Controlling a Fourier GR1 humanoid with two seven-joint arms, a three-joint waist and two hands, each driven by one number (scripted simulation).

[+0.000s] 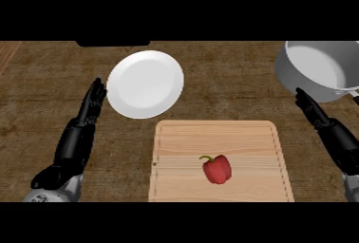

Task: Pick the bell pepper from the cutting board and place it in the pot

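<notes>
A red bell pepper (216, 169) with a green stem lies on the light wooden cutting board (182, 142), toward its lower middle. A grey metal pot (319, 69) stands at the upper right, cut off by the view's edge. My right hand (313, 112) is open, fingers straight, pointing up just below the pot's rim and well right of the pepper. Along the left side my left hand (89, 105) is open and resting, fingers up, beside the plate's left edge. Neither hand touches the pepper.
A white plate (145, 84) lies above the board's upper left corner. A dark object (112, 43) sits at the counter's far edge. The brown wooden counter (231, 95) shows between plate and pot.
</notes>
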